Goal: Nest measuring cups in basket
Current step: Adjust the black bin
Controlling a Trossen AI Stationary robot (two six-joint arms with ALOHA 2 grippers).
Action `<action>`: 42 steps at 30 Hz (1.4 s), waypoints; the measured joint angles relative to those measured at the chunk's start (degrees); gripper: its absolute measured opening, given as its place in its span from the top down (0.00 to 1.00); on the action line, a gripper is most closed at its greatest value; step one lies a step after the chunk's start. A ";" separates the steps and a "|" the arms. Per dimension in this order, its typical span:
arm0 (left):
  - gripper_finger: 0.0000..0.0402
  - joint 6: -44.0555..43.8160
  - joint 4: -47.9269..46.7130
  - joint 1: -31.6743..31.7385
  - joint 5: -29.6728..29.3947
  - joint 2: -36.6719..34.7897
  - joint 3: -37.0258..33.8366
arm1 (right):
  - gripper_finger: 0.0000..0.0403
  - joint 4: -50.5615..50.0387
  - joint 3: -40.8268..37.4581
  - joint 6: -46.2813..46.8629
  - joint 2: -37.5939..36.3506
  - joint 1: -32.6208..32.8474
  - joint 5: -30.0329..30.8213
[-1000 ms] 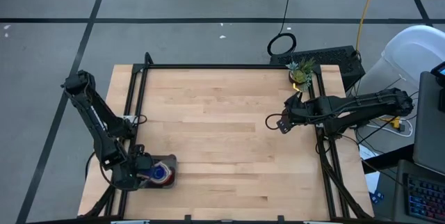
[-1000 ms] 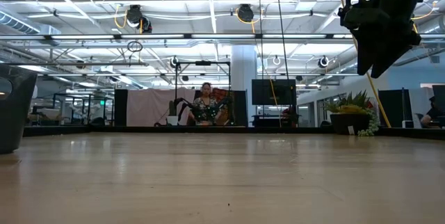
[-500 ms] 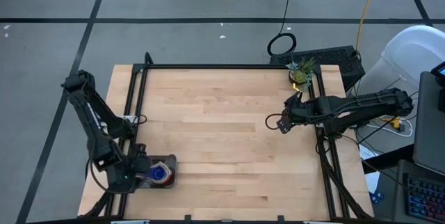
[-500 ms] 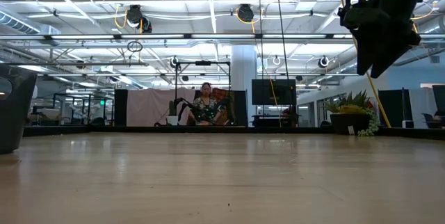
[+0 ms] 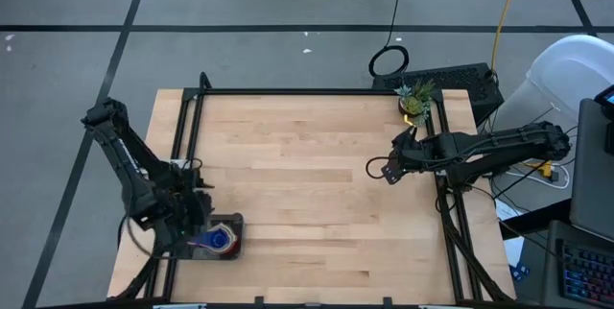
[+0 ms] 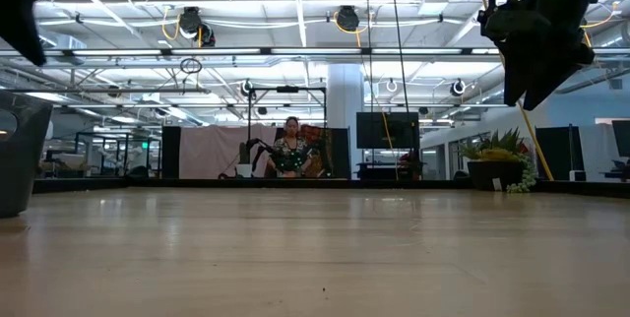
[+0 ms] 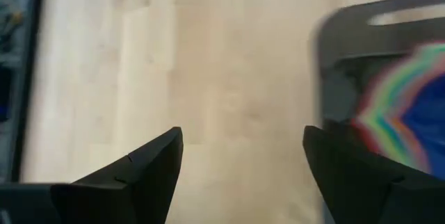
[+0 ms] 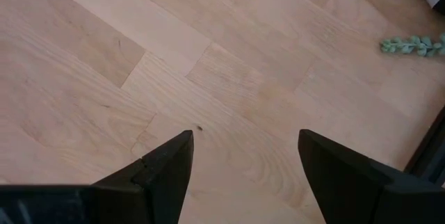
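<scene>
The dark grey basket [image 5: 233,225] stands near the table's near left corner. It holds the nested measuring cups [image 5: 221,240], which show coloured rims around a blue inside [image 7: 417,126]. In the low view the basket [image 6: 15,155] stands at the left edge. My left gripper [image 5: 192,219] hovers open and empty just beside the basket, on its left and far side; the left wrist view [image 7: 243,137] shows bare wood between its fingers. My right gripper [image 5: 377,169] hangs open and empty above the table's right half [image 8: 243,137].
A small potted plant [image 5: 413,100] stands at the far right corner, and a strand of it shows in the right wrist view [image 8: 410,43]. A black frame [image 5: 288,91] runs along the table's edges. Bare wood lies between the two arms.
My left gripper has moved away from the basket toward the table's far edge, and it now shows at the top left of the low view. The basket and the cups have stayed in place.
</scene>
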 joint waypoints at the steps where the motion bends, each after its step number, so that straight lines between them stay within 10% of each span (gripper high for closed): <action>1: 0.26 0.86 -0.22 1.39 -0.33 0.00 -0.39 | 0.37 0.07 0.00 0.00 0.00 0.02 0.00; 21: 0.97 17.09 12.92 28.27 10.22 0.00 -6.75 | 0.37 2.28 -0.02 -3.87 0.00 0.02 -0.03; 42: 1.00 19.07 24.44 38.16 30.08 0.02 -16.26 | 0.37 4.85 -0.04 -8.30 0.01 0.04 -0.21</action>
